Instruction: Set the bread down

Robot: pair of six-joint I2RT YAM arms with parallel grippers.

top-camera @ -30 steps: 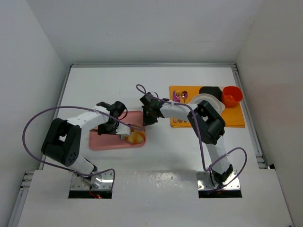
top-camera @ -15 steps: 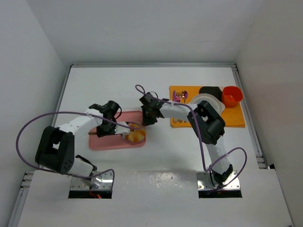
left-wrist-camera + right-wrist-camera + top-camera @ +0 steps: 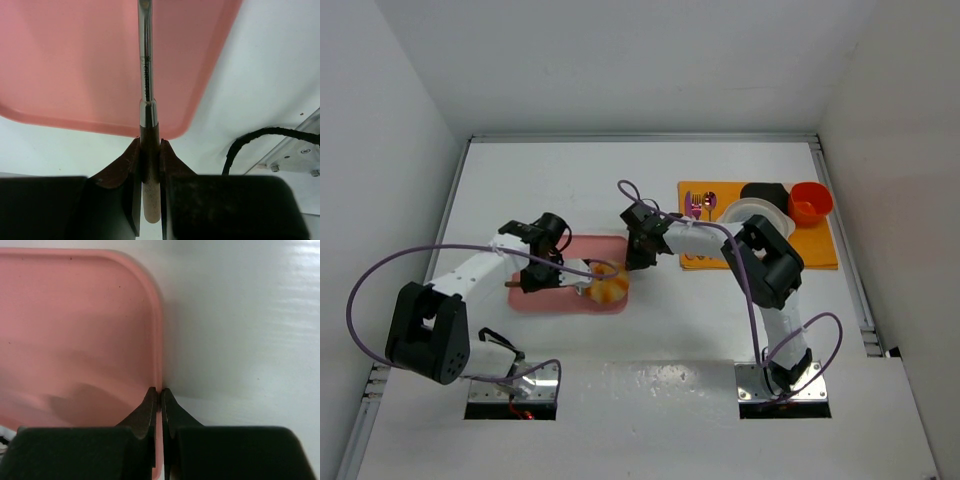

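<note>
The bread (image 3: 608,288), a small golden bun, lies at the right end of the pink tray (image 3: 555,300). My left gripper (image 3: 530,278) is over the tray's left part, shut on the wooden handle of a long metal utensil (image 3: 146,80). The utensil's shaft runs across the tray (image 3: 65,60) toward the bread. My right gripper (image 3: 636,264) is shut on the tray's right rim (image 3: 159,340), just behind the bread. The wrist views do not show the bread.
An orange mat (image 3: 820,250) at the back right carries a white plate (image 3: 760,212), a folded black cloth (image 3: 765,191), a red cup (image 3: 810,202) and pink cutlery (image 3: 696,206). White walls ring the table. Purple cables loop off both arms.
My left arm has swung its elbow out to the left and drawn the gripper with the utensil a little leftward. The right gripper stays on the tray rim. The bread has barely moved.
</note>
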